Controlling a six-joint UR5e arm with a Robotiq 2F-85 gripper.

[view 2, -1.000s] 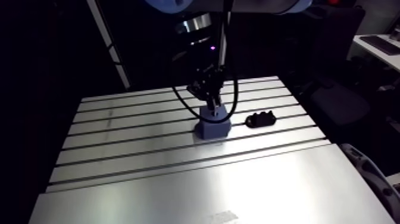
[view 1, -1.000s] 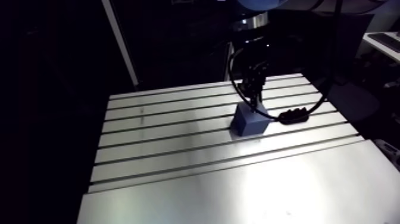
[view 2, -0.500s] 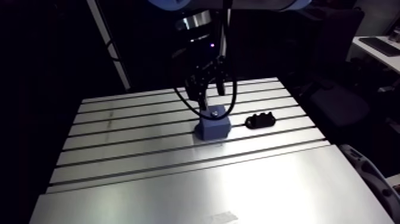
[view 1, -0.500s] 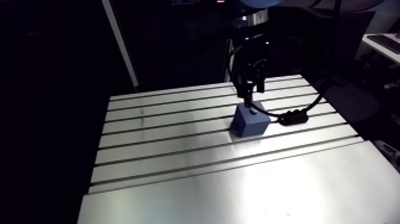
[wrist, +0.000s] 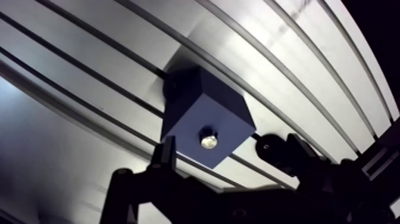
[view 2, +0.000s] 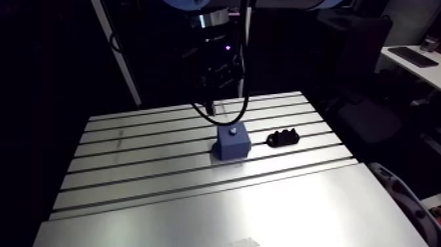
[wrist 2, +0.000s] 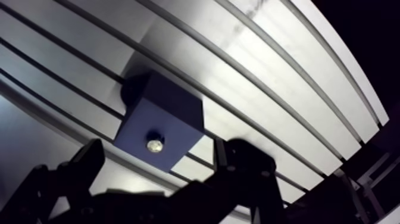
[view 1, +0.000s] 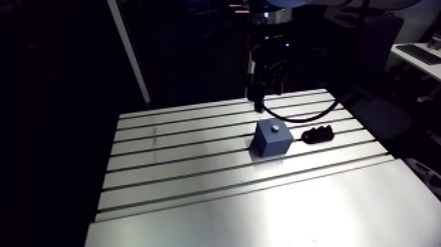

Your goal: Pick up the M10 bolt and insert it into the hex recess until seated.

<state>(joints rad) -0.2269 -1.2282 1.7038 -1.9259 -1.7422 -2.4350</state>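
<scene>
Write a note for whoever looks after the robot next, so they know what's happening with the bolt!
Jaws: open and empty, raised clear of the blue block.
Bolt: sits in the recess in the block's top face, only its shiny end showing.
The block rests on the slotted table, with a black part beside it, not touching.
Done: pick-up and insertion.
Left: check that the bolt is fully seated; the views cannot settle that.

A blue cubic block (view 1: 271,142) is set on the slotted aluminium table (view 1: 197,203) (a silvery bolt (wrist: 209,141) in its top), with a black lumpy part (view 1: 317,135) beside it.
</scene>
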